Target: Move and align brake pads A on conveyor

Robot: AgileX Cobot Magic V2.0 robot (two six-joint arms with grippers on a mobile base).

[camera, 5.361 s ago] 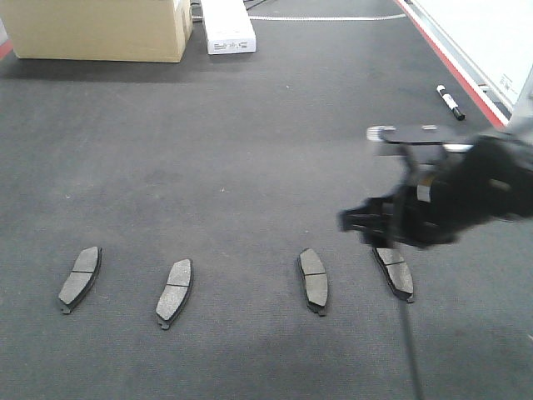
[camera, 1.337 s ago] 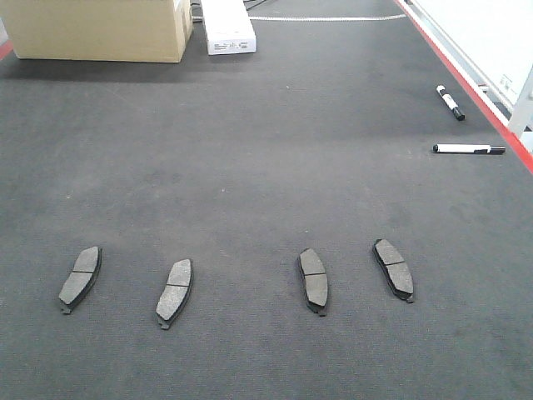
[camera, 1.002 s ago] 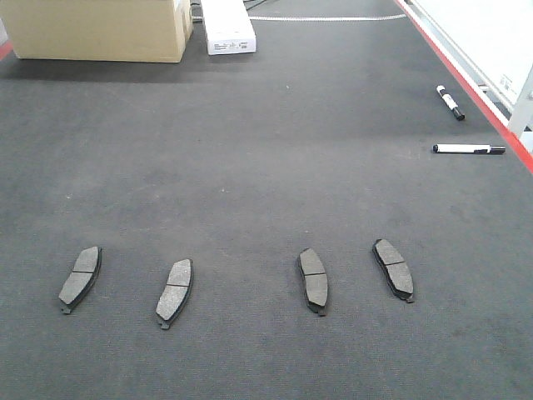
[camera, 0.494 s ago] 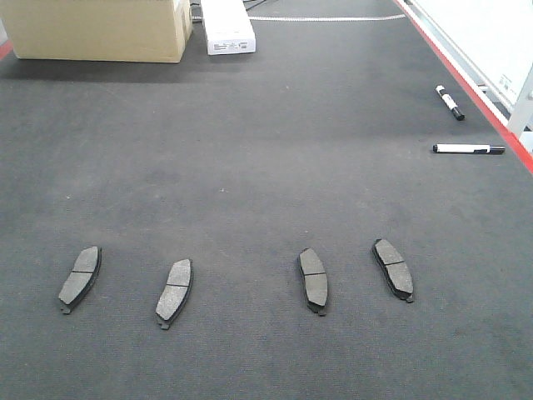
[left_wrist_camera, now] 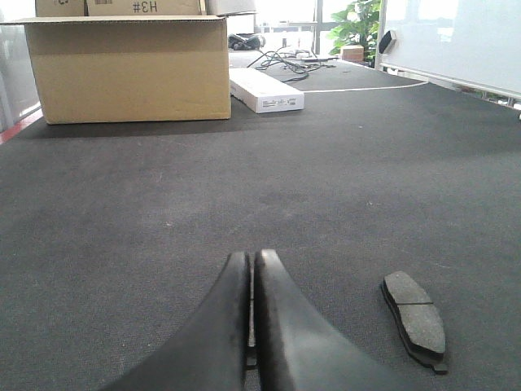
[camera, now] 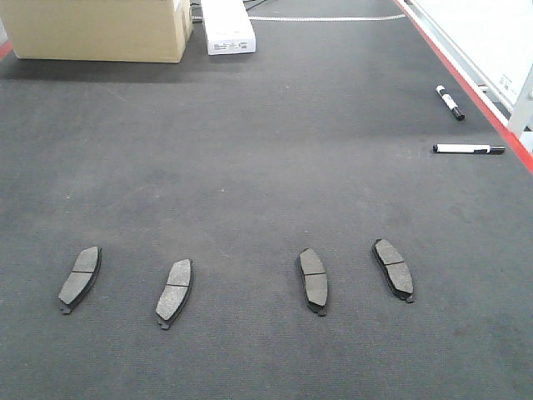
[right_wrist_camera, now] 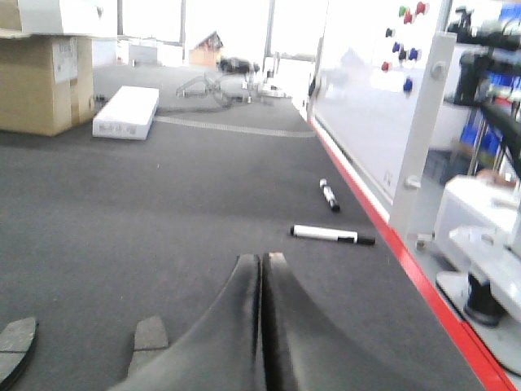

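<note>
Several grey-brown brake pads lie in a row on the dark conveyor [camera: 266,167] near the front: one at far left [camera: 80,277], a second [camera: 174,292], a third [camera: 313,280] and the rightmost [camera: 393,268]. Neither gripper shows in the front view. In the left wrist view my left gripper [left_wrist_camera: 252,259] is shut and empty, just above the belt, with a pad [left_wrist_camera: 415,316] to its right. My right gripper [right_wrist_camera: 262,261] is also shut and empty, with one pad [right_wrist_camera: 149,338] just left of its fingers and another [right_wrist_camera: 15,346] at the frame's left edge.
A cardboard box [camera: 96,29] and a white carton [camera: 226,25] stand at the belt's far left. Two markers [camera: 468,149] [camera: 450,102] lie by the red right edge [camera: 466,92]. A whiteboard panel [right_wrist_camera: 374,90] stands beyond that edge.
The right arm, which hung over the rightmost pad 5.4 s ago, has drawn back out of the front view. The pads have not moved over the last second.
</note>
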